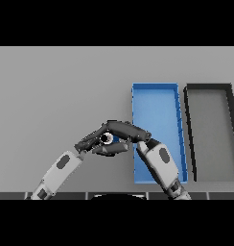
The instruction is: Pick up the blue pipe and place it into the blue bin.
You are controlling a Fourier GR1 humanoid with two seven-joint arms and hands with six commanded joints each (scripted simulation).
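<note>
You see the right robot hand (126, 130) gripping the blue pipe (109, 139) at frame centre, left of the blue bin (155, 98); left robot hand (90, 141) touches it, fingers relaxed.

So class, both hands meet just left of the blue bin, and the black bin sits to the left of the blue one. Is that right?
Not quite. The head view shows the black bin to the right of the blue bin, not the left. The rest holds: the left hand and right hand meet just left of the blue bin.
</note>
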